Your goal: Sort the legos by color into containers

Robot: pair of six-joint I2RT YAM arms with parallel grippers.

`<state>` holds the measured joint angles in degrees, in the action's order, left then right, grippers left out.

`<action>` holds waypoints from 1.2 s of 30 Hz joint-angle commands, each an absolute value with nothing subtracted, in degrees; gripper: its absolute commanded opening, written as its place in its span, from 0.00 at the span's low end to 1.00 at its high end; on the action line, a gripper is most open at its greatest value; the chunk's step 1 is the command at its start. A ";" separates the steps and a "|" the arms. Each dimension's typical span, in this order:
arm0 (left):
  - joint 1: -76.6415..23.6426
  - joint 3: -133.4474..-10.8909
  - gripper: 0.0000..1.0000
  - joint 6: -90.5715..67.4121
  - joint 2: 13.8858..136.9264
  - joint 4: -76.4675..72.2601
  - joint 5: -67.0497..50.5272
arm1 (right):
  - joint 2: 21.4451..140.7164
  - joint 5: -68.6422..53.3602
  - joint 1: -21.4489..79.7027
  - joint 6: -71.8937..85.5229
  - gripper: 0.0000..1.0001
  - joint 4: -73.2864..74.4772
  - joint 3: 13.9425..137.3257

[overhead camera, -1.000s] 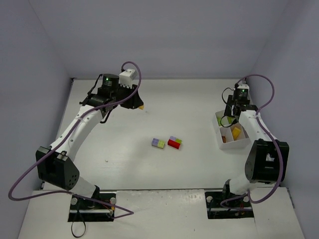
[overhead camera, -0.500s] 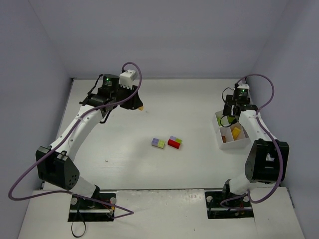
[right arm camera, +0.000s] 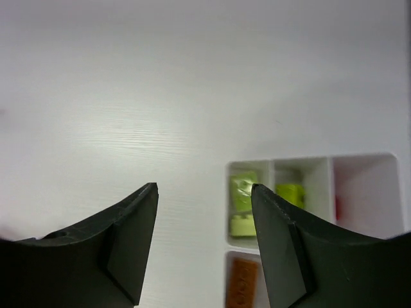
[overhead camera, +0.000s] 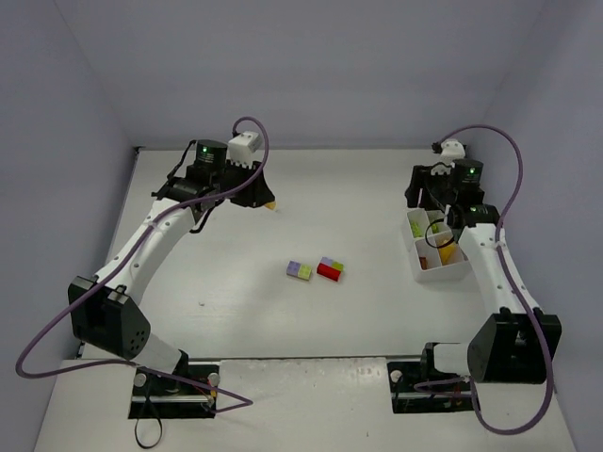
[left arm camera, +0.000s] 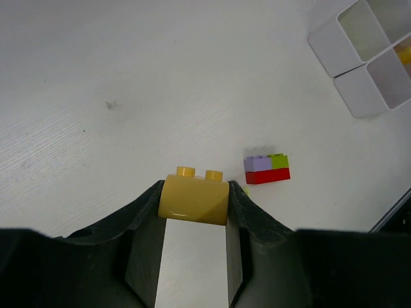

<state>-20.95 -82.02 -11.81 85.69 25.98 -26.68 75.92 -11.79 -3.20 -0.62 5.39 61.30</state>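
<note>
My left gripper (left arm camera: 196, 191) is shut on a yellow-orange lego (left arm camera: 194, 200), held above the table at the back left (overhead camera: 268, 201). A red lego with lavender and lime ones on it (left arm camera: 266, 169) lies mid-table (overhead camera: 330, 269). Beside it lies a lavender-and-lime pair (overhead camera: 300, 271). The white divided tray (overhead camera: 415, 256) of containers sits at the right. Lime legos (right arm camera: 243, 192) fill its two far compartments and a brown one (right arm camera: 242, 285) lies in a nearer one. My right gripper (right arm camera: 204, 187) hangs open and empty above the tray's far left corner (overhead camera: 419, 191).
Purple cables loop from both wrists. Grey walls close the table in at the back and on both sides. The tray (left arm camera: 329, 56) stands near the right wall.
The right gripper has lifted out of the tray, drawn back toward its far left corner and opened. The left arm and its yellow-orange lego have not moved.
</note>
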 commanded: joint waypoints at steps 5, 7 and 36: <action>-21.44 -83.94 0.02 -23.80 82.88 16.27 -33.30 | 70.31 -39.69 8.60 -7.21 0.57 -2.46 61.79; -21.44 -83.94 0.02 -29.05 83.41 14.95 -35.75 | 70.05 -42.18 11.06 -5.46 0.58 -5.17 61.35; -26.19 -79.63 0.02 -53.96 85.34 -4.31 -41.66 | 79.36 -42.11 27.33 -6.06 0.59 -15.56 70.49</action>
